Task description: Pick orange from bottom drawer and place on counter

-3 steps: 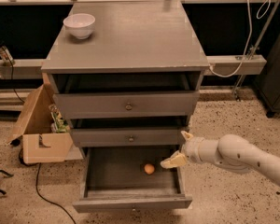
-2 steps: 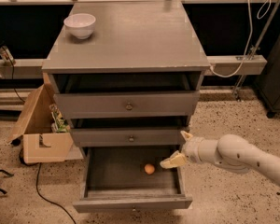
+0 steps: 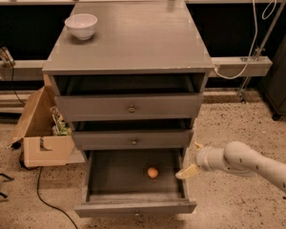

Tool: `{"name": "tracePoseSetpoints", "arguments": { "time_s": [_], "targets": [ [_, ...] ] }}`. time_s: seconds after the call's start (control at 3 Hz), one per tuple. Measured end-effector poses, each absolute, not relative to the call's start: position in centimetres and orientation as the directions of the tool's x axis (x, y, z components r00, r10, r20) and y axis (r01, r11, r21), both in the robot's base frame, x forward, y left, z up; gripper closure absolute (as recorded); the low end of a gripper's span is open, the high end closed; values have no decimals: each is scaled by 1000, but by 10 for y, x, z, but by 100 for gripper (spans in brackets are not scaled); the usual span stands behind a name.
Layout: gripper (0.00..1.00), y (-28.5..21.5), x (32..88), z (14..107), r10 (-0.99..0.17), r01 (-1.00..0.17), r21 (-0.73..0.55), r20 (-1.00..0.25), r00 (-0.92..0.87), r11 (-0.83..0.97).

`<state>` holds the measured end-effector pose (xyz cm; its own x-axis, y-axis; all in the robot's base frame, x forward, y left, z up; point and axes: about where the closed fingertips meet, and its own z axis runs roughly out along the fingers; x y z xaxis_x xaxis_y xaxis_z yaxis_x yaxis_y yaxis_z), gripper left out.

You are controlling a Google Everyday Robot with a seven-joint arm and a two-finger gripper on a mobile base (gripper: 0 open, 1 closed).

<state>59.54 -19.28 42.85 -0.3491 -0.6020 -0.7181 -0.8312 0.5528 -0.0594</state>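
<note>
**A:** Where is the orange (image 3: 153, 172)?

**B:** On the dark floor of the bottom drawer (image 3: 133, 208), which stands pulled out. It lies right of the middle, below the front edge of the counter (image 3: 133, 42).

**A:** And the gripper (image 3: 191, 160)?

**B:** Low down, under the front right corner of the counter, at the drawer's right wall. The white arm (image 3: 257, 163) comes in from the right. The jaws are apart, one finger up by the end of the middle drawer (image 3: 133, 140) and the other down over the drawer's right rim. The orange is near, just to the left, but not touching.

**A:** What's on the top?

**B:** A white bowl (image 3: 81, 26) near the back left corner.

**A:** Anything else?

**B:** The top drawer (image 3: 131, 108) sits a little way out. A cardboard box (image 3: 43, 140) is on the floor left of the cabinet.
</note>
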Motion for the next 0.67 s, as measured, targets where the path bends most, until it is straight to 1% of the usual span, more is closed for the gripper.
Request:
{"name": "tracePoseSetpoints", "arguments": {
  "time_s": [0.33,0.67],
  "targets": [
    [0,-213,600,381,-644,-848,-102,-698,-311,521],
    [0,-217,603,330,-669,-862,-120,-686,-287,493]
  ]
}}
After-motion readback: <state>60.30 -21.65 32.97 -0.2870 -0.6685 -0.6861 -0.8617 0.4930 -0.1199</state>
